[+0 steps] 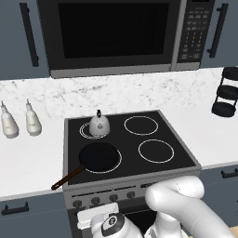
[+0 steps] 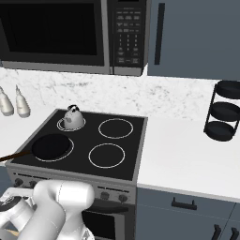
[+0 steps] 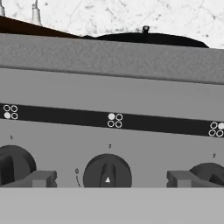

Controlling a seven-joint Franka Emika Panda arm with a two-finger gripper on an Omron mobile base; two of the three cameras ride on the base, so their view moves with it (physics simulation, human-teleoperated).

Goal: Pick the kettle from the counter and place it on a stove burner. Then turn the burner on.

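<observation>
1 risk: wide-open, empty pincer (image 3: 107, 178) straddles the middle knob (image 3: 107, 173); wrong knob would leave the kettle (image 1: 99, 124) cold.

1. The frying pan (image 3: 144, 39) hides all of the kettle (image 3: 145, 29) but its knob in the hand view.
2. The outer knobs (image 3: 13, 166) are cut off by the grey band.
3. The panel markings (image 3: 114, 120) are too small to read.
</observation>
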